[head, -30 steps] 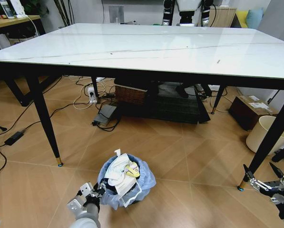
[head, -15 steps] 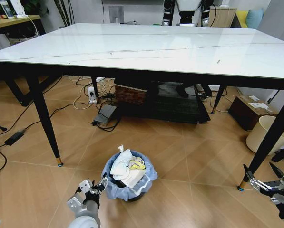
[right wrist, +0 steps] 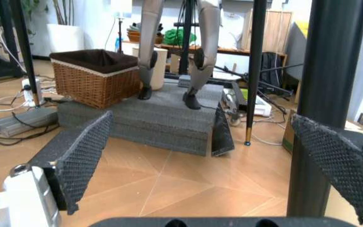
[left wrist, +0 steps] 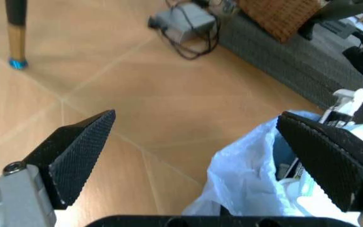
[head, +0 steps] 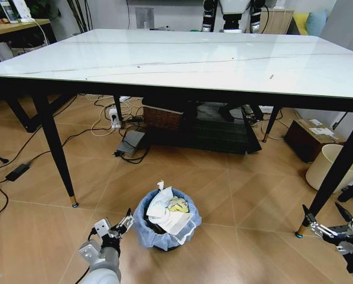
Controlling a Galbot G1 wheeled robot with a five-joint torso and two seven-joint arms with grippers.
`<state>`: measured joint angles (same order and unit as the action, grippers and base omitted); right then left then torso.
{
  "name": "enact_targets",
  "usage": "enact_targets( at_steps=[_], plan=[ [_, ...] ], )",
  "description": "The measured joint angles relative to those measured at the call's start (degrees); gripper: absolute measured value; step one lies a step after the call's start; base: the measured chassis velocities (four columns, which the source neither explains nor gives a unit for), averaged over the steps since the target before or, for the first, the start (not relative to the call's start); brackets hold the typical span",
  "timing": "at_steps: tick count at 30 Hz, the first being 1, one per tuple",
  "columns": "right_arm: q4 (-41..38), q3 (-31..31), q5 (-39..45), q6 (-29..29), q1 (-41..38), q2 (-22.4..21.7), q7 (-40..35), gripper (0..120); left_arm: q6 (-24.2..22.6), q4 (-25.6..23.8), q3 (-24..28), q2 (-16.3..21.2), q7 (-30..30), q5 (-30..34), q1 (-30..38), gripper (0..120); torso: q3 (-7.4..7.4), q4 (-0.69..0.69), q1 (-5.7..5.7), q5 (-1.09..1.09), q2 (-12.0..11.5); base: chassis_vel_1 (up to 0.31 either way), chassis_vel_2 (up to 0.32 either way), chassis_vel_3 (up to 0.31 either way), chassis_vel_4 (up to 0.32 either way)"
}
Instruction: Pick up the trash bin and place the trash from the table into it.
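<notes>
— where's the trash bin (head: pixel 166 228) sitting?

— upright on the wooden floor (head: pixel 235 195), in front of the table (head: pixel 182 59) and a little toward its left front leg. it's small and round, lined with a crinkled light-blue plastic bag that folds down over the rim. crumpled white papers, a yellow scrap and a bit of white plastic sticking up fill it to the top.

— and your left gripper (head: pixel 118 226)?

— low, just beside the bin on its left side. my jaws are spread wide and grasp nothing. in my left wrist view the two dark wedge-shaped fingers (left wrist: pixel 74 153), with their fine cross-hatched grip surface, stand far apart; the rumpled blue bag edge (left wrist: pixel 257 179) lies near one of them, bare floor between them.

— the right gripper (head: pixel 333 228)?

— hanging low at my right side, close to the table's right front leg (head: pixel 336 177), well apart from the bin. those jaws are spread too, around nothing. my right wrist view looks between the same textured pads (right wrist: pixel 83 158) at a slim black table leg (right wrist: pixel 332 94).

— what about the table top?

— white, marble-look, glossy, with thin grey veins; slim black legs ending in small brass-coloured tips.

— anything under it?

— a woven wicker basket (head: pixel 162 117) on a dark grey mat (head: pixel 214 133), cables and a power strip (head: pixel 114 118) on the floor. a plain cream cylindrical bin (head: pixel 333 168) stands off to the right
</notes>
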<state>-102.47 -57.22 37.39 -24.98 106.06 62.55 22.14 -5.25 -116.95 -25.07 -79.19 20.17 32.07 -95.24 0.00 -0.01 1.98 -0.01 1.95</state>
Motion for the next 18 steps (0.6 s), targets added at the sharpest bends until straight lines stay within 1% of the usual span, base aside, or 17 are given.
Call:
enact_targets(
  at_steps=[2, 8, 10, 12, 14, 16, 18],
  plan=[
    [0.00, 0.00, 0.00, 0.00, 0.00, 0.00, 0.00, 100, 0.18, -0.66, -0.14, 0.17, -0.12, -0.72, -0.69, 100, 0.00, 0.00, 0.00, 0.00, 0.00, 0.000, 0.000, 0.000, 0.000],
    [0.00, 0.00, 0.00, 0.00, 0.00, 0.00, 0.00, 100, 1.23, -4.78, -1.86, 2.05, -0.07, -6.41, -5.44, 100, 0.00, 0.01, 0.00, 0.00, 0.00, 0.000, 0.000, 0.000, 0.000],
    [0.00, 0.00, 0.00, 0.00, 0.00, 0.00, 0.00, 100, 1.24, -5.36, -2.07, 2.26, 0.07, -6.85, -5.89, 100, 0.00, 0.01, 0.00, -0.01, 0.00, 0.000, 0.000, 0.000, 0.000],
    [0.00, 0.00, 0.00, 0.00, 0.00, 0.00, 0.00, 100, 1.24, -7.78, -3.08, 2.91, 0.64, -8.33, -7.73, 100, 0.00, 0.01, 0.00, 0.00, 0.00, 0.000, 0.000, 0.000, 0.000],
    [0.00, 0.00, 0.00, 0.00, 0.00, 0.00, 0.00, 100, 1.39, -9.21, -3.77, 3.21, 0.90, -9.12, -8.80, 100, 0.00, 0.01, 0.00, 0.01, 0.00, 0.000, 0.000, 0.000, 0.000],
    [0.00, 0.00, 0.00, 0.00, 0.00, 0.00, 0.00, 100, 2.61, -11.39, -4.97, 3.49, 1.37, -11.64, -11.00, 100, 0.00, 0.00, 0.00, 0.00, 0.00, 0.000, 0.000, 0.000, 0.000],
    [0.00, 0.00, 0.00, 0.00, 0.00, 0.00, 0.00, 100, 3.06, -11.87, -5.30, 3.49, 1.55, -12.53, -11.56, 100, 0.00, 0.01, 0.00, 0.01, 0.00, 0.000, 0.000, 0.000, 0.000]
  ],
)
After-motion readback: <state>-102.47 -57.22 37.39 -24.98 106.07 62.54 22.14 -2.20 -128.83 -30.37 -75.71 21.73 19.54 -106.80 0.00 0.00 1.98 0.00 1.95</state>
